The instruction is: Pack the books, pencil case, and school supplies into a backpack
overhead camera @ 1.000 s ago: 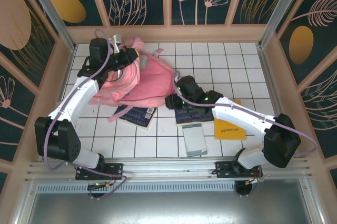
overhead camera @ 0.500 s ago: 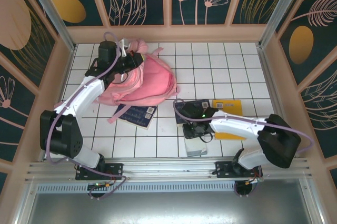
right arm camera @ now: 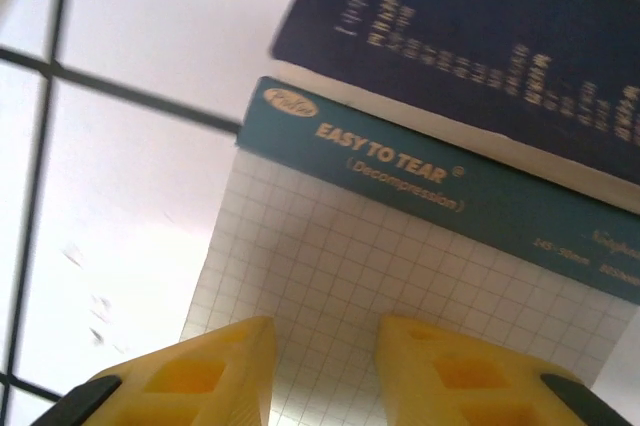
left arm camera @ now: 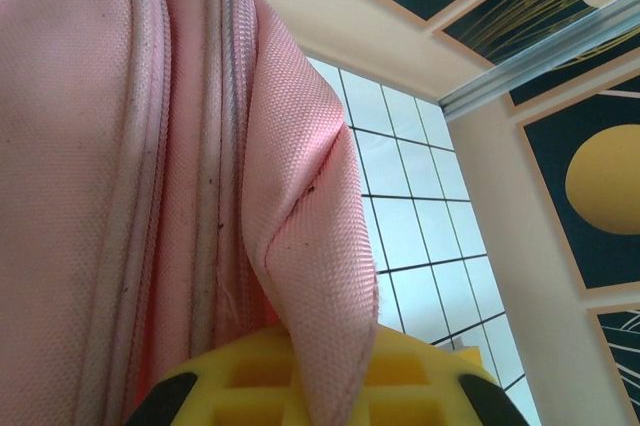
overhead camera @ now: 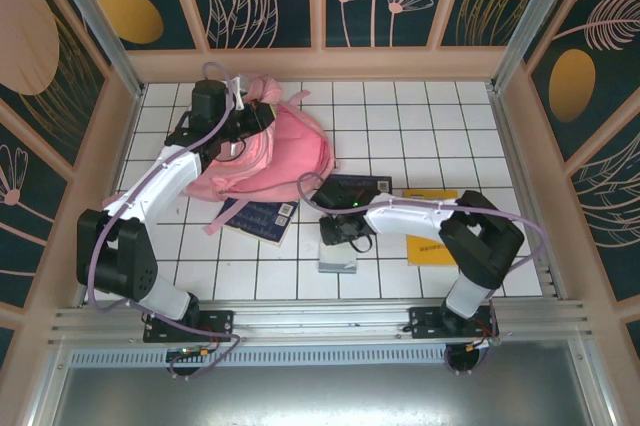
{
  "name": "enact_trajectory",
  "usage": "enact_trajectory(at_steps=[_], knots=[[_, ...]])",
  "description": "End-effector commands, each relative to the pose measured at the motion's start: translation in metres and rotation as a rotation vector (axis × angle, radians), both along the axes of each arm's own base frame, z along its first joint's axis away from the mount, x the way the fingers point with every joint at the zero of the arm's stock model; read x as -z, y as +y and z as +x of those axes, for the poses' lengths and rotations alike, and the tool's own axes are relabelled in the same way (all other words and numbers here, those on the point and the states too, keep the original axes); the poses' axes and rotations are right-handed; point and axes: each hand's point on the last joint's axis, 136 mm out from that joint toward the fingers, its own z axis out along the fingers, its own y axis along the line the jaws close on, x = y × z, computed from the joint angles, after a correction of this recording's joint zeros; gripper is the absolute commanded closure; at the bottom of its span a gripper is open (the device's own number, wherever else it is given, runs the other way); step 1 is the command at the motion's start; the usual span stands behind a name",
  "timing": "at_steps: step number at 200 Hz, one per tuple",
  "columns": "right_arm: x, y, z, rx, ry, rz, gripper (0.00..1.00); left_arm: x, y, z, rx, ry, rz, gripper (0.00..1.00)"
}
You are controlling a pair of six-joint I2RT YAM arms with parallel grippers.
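Note:
The pink backpack (overhead camera: 290,151) lies at the back left. My left gripper (overhead camera: 257,115) is shut on a fold of its fabric at the top; in the left wrist view that pink flap (left arm camera: 310,246) runs down between the yellow fingers of the left gripper (left arm camera: 320,371). One navy book (overhead camera: 258,217) pokes out below the backpack and a second navy book (overhead camera: 356,189) lies mid-table. My right gripper (overhead camera: 341,233) stands open, fingers apart over a teal-banded grid pad (overhead camera: 337,259). In the right wrist view the right gripper (right arm camera: 325,351) hovers over the pad (right arm camera: 400,266), beside the navy book (right arm camera: 500,36).
A yellow-orange book (overhead camera: 433,248) lies right of centre, partly under my right arm. Low walls ring the white tiled table (overhead camera: 430,126). Bare tiles lie at the back right and near the front edge.
My right gripper swung from beside the backpack down to the pad, narrowed, then moved left, and the pad slid left with it. The left gripper shifted slightly right, still holding the backpack.

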Motion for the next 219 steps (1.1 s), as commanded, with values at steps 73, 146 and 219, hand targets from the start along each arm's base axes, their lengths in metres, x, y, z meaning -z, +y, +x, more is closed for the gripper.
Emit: enact_trajectory(at_steps=[73, 146, 219], knots=[[-0.056, 0.033, -0.068, -0.265, 0.053, 0.273, 0.61, 0.017, 0.004, 0.007, -0.017, 0.020, 0.058, 0.87], [-0.021, 0.086, -0.085, -0.385, 0.097, 0.149, 0.64, 0.017, 0.002, 0.006, -0.008, 0.020, 0.053, 0.87], [0.001, 0.036, -0.111, -0.310, 0.133, 0.000, 0.67, 0.010, 0.001, 0.004, -0.004, 0.008, 0.038, 0.87]])
